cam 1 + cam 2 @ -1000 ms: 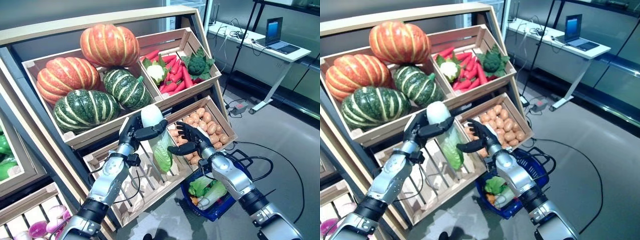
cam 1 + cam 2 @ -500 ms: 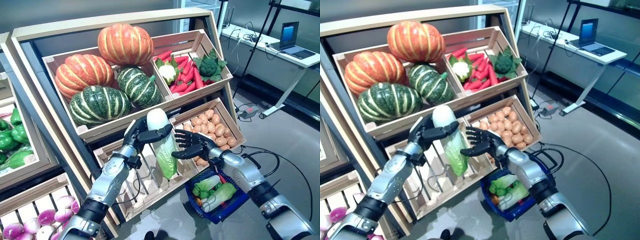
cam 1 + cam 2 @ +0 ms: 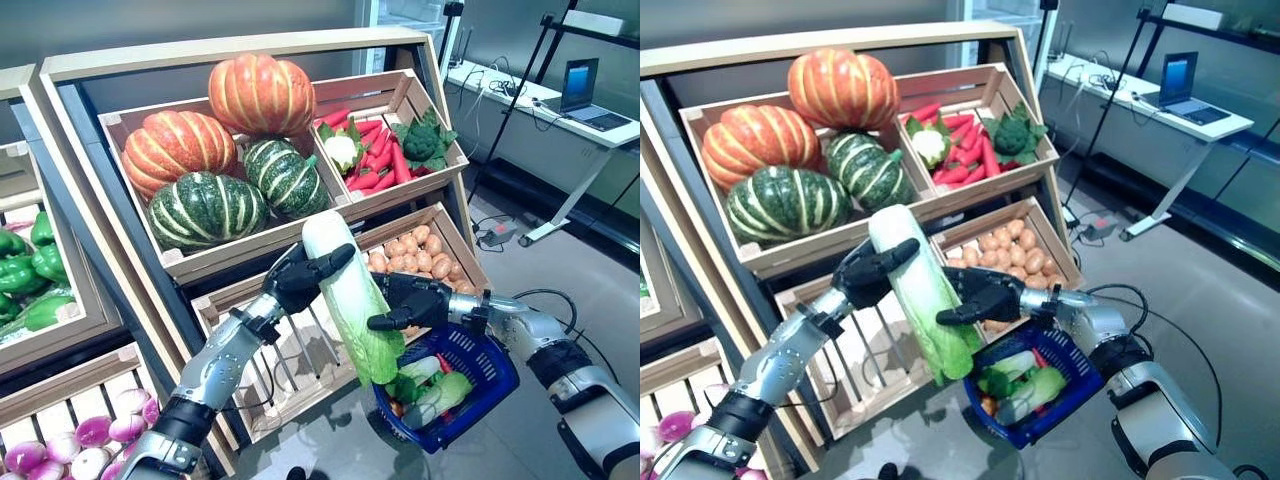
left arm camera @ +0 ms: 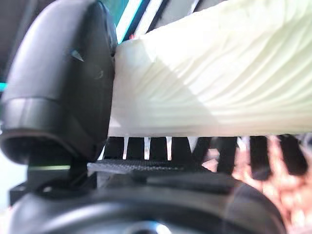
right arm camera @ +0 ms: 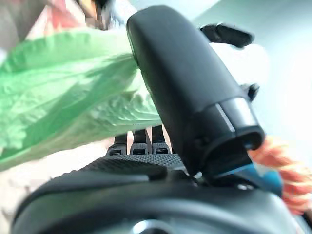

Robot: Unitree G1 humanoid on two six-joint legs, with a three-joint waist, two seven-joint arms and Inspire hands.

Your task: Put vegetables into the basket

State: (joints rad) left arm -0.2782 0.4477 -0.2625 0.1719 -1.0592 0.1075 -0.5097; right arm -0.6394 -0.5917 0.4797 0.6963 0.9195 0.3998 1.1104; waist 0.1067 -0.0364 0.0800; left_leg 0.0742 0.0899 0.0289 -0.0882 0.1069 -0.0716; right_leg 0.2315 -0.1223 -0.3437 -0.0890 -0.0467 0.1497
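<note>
Cabbage [image 3: 350, 295] gripped by left hand [image 3: 300, 280] [image 3: 415, 300], above basket [image 3: 490, 355], potato crate [image 3: 455, 250] behind.

No text, label, number or sign can be read anywhere in these views. The wooden crates [image 3: 400, 95] behind the left hand [image 3: 296, 282] carry no lettering on their slats, and the blue basket [image 3: 480, 370] below the right hand [image 3: 418, 303] shows none. The laptop [image 3: 588, 92] far beyond the right hand has a lit screen, perhaps with content, but too small to make out.
</note>
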